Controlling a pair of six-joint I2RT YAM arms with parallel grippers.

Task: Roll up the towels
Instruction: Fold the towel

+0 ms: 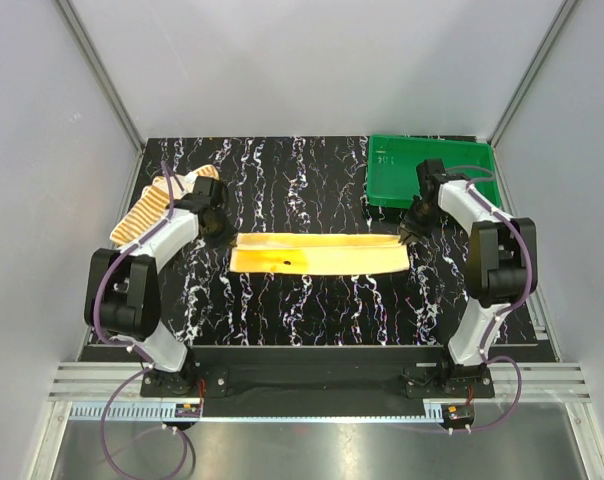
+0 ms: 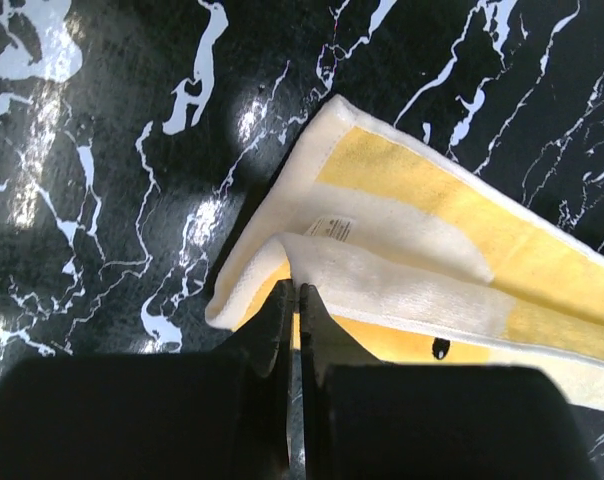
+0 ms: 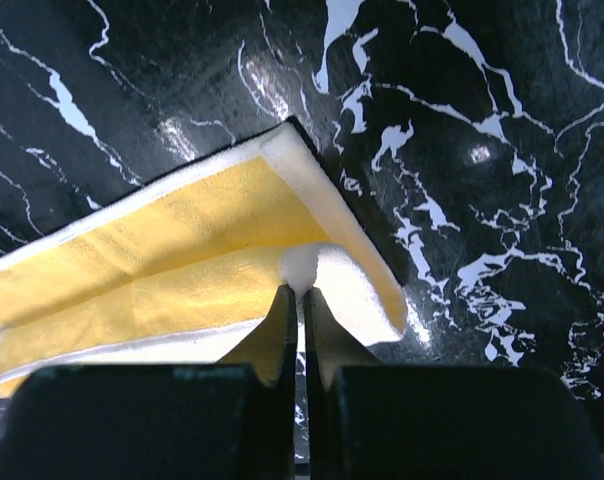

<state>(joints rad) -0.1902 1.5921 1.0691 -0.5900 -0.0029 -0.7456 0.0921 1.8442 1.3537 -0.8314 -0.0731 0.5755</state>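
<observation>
1. Closest in the left wrist view, the left tool (image 2: 292, 292) has its two dark fingers pressed nearly together, pinching a raised cream fold at the end of the yellow towel (image 2: 462, 250).
2. Equally close in the right wrist view, the right tool (image 3: 300, 292) is narrowed the same way, nipping a small hump of cloth at the opposite end of the yellow towel (image 3: 162, 250).
3. From above, the left arm (image 1: 157, 240) reaches forward and bends inward, its tool (image 1: 217, 225) at the towel's left end.
4. Opposite it, the right arm (image 1: 492, 240) rises, folds inward and brings its tool (image 1: 410, 232) down at the right end.
5. Between both tools the yellow towel (image 1: 317, 253) lies as a long folded strip across the middle of the black marbled desk (image 1: 312, 310), a small dark mark (image 1: 282, 262) left of its centre.
6. At the desk's far left edge, behind the left arm, lies the striped towel (image 1: 142, 215), close beside the left tool.
7. At the far right corner sits a green tray (image 1: 392, 170), just behind the right tool.
</observation>
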